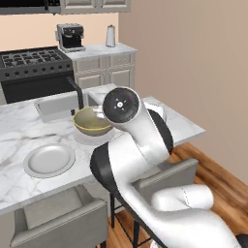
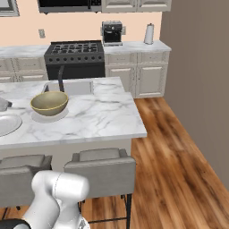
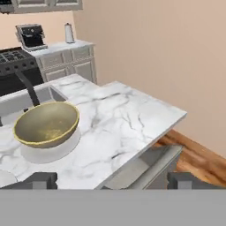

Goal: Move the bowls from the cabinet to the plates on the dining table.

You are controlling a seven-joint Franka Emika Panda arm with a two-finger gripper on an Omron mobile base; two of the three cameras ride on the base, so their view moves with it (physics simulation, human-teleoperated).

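The scene is lit evenly and brightly, with no clear light source. A white plate is seen under the bowl (image 3: 46, 123) on the table (image 3: 128, 119). No glare is produced. All 3 pictures are rendered slightly soft and coarse.

From my seat I see a black gas stove (image 2: 74, 56) with grated burners against the back wall — beside it, on a white marble counter (image 2: 136, 47), stands a black-and-silver coffee machine (image 2: 112, 33), and further along a white paper-towel roll (image 2: 149, 33) stands upright. Cream panelled base cabinets (image 2: 143, 74) sit under that counter. Two grey upholstered stools (image 2: 100, 172) sit on the near side — one next to the other. The floor is warm brown wood planking (image 2: 179, 161), and a plain beige wall (image 1: 193, 63) closes the right side.
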